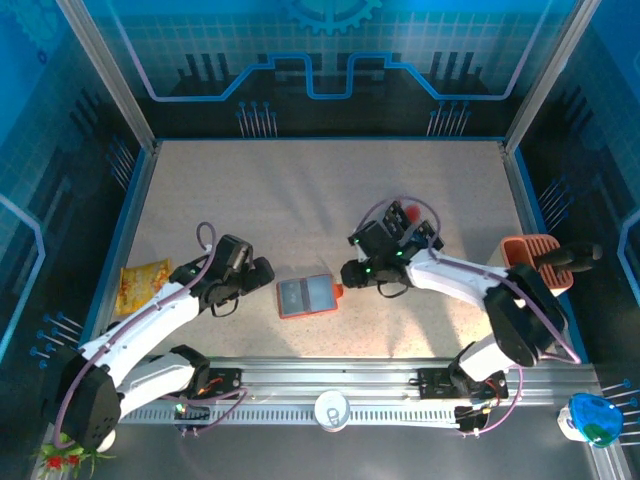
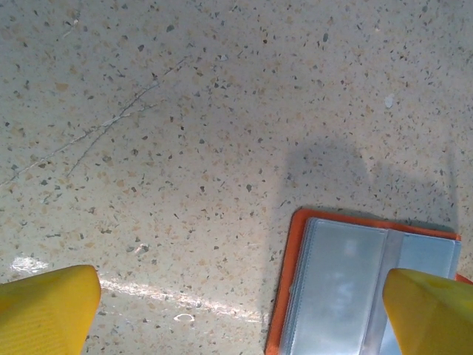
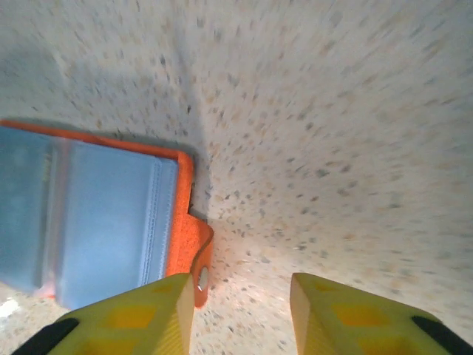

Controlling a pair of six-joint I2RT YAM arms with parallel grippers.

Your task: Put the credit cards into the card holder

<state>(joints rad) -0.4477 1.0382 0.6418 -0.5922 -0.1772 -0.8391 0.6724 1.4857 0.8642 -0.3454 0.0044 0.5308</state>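
The card holder point(image 1: 306, 296) lies open and flat on the table between my two grippers, an orange wallet with its grey pockets facing up. In the left wrist view the card holder point(image 2: 347, 285) sits at lower right, and my left gripper point(image 2: 236, 318) is open wide with one fingertip point(image 2: 432, 314) over the pockets. In the right wrist view the snap tab point(image 3: 194, 251) sticks out beside one fingertip point(image 3: 144, 314) of my open right gripper point(image 3: 240, 314). Nothing is between either gripper's fingers. No credit card is recognisable in these views.
A terracotta slotted bin point(image 1: 528, 258) stands at the right table edge with dark pieces point(image 1: 570, 262) sticking out of it. A yellow snack bag point(image 1: 140, 285) lies at the left edge. A small red object point(image 1: 396, 212) sits behind the right arm.
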